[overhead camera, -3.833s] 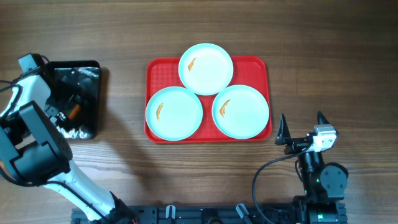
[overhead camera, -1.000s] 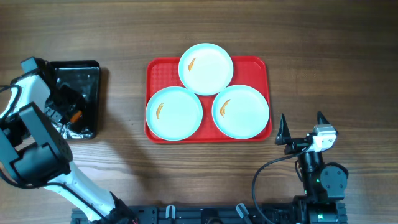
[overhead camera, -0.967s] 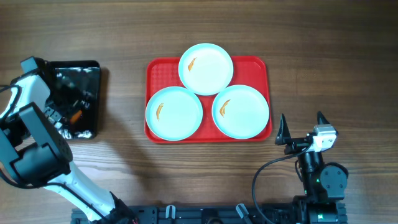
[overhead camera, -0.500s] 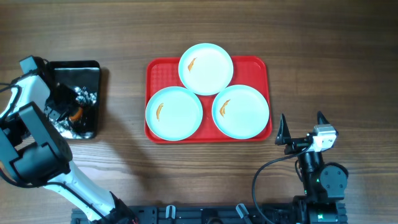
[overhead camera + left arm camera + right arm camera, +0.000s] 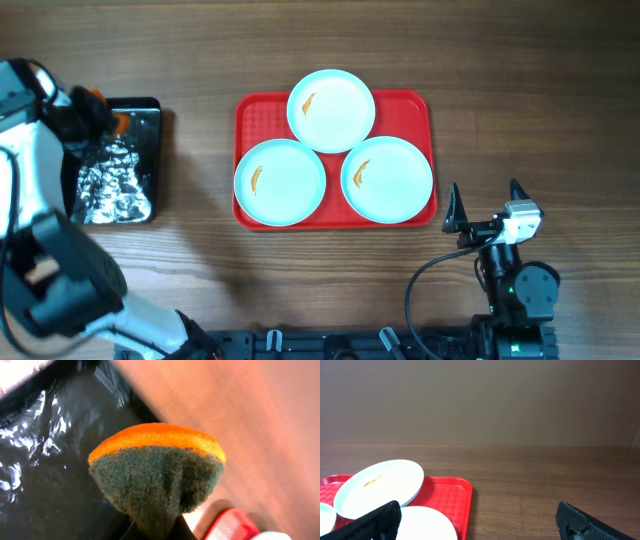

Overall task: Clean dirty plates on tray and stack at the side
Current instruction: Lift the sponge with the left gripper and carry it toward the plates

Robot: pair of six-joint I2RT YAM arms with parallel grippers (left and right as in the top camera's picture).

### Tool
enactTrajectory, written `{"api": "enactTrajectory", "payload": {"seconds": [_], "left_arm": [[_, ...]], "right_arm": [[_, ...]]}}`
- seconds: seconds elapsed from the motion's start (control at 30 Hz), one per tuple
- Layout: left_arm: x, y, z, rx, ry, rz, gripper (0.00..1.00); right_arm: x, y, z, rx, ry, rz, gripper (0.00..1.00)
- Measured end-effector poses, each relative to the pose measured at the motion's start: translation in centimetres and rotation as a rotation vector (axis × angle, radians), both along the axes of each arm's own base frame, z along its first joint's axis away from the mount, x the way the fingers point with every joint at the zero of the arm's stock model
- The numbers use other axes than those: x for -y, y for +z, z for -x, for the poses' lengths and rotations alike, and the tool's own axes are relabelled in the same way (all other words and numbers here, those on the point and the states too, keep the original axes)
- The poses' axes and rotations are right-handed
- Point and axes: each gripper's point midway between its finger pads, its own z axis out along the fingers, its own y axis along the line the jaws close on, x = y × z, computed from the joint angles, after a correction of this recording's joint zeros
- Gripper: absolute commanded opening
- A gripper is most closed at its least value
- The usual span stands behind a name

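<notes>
Three pale plates lie on the red tray (image 5: 420, 110): one at the back (image 5: 331, 110), one front left (image 5: 280, 182), one front right (image 5: 387, 178). Each carries a small orange smear. My left gripper (image 5: 88, 112) hangs over the back edge of the black tray (image 5: 140, 115), far left of the plates, shut on a sponge (image 5: 157, 475) with an orange top and dark green scouring face. In the left wrist view the gripper (image 5: 155, 533) pinches the sponge's lower end. My right gripper (image 5: 487, 205) rests open and empty, just right of the red tray's front corner.
The black tray holds a shiny, crinkled wet patch (image 5: 110, 182). In the right wrist view the back plate (image 5: 380, 485) and the front right plate (image 5: 427, 527) sit on the red tray (image 5: 452, 495), with bare wooden table (image 5: 545, 475) to the right.
My left gripper has shut on the sponge and lifted it off the black tray, moving toward the back. The right arm and the plates have not moved.
</notes>
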Motion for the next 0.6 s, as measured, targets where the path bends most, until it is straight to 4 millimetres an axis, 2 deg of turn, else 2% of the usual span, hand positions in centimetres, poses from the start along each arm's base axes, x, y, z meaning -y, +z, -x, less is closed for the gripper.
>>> {"api": "enactTrajectory", "payload": {"seconds": [0.1, 0.13, 0.2, 0.23, 0.27, 0.33, 0.4, 0.43, 0.47, 0.5, 0.53, 0.57, 0.6], "left_arm": [[0.8, -7.0, 1.8, -0.174, -0.013, 0.084, 0.04], [0.9, -7.7, 2.3, -0.195, -0.012, 0.096, 0.04], [0.7, -7.2, 2.3, -0.174, -0.012, 0.110, 0.04], [0.5, -6.5, 2.2, -0.154, -0.011, 0.115, 0.04], [0.3, -4.8, 1.9, -0.106, -0.011, 0.118, 0.04], [-0.3, 0.5, 0.8, 0.046, -0.024, 0.072, 0.04], [0.1, 6.3, 0.2, 0.186, -0.050, 0.013, 0.04], [0.3, 7.6, 0.2, 0.216, -0.057, -0.001, 0.04], [0.2, 8.0, 0.2, 0.222, -0.055, -0.013, 0.04], [0.0, 7.6, 0.1, 0.210, -0.046, -0.023, 0.04], [-0.4, 5.9, 0.1, 0.171, -0.032, -0.023, 0.04], [-0.8, 3.3, 0.1, 0.109, -0.019, -0.005, 0.04], [-0.9, -0.5, 0.2, 0.028, -0.011, 0.043, 0.04]], "right_arm": [[0.0, 0.0, 0.0, 0.000, 0.000, 0.000, 1.00], [0.0, 0.0, 0.0, 0.000, 0.000, 0.000, 1.00], [0.0, 0.0, 0.0, 0.000, 0.000, 0.000, 1.00], [0.0, 0.0, 0.0, 0.000, 0.000, 0.000, 1.00], [0.0, 0.0, 0.0, 0.000, 0.000, 0.000, 1.00], [0.0, 0.0, 0.0, 0.000, 0.000, 0.000, 1.00], [0.0, 0.0, 0.0, 0.000, 0.000, 0.000, 1.00], [0.0, 0.0, 0.0, 0.000, 0.000, 0.000, 1.00], [0.0, 0.0, 0.0, 0.000, 0.000, 0.000, 1.00], [0.0, 0.0, 0.0, 0.000, 0.000, 0.000, 1.00], [0.0, 0.0, 0.0, 0.000, 0.000, 0.000, 1.00], [0.0, 0.0, 0.0, 0.000, 0.000, 0.000, 1.00], [0.0, 0.0, 0.0, 0.000, 0.000, 0.000, 1.00]]}}
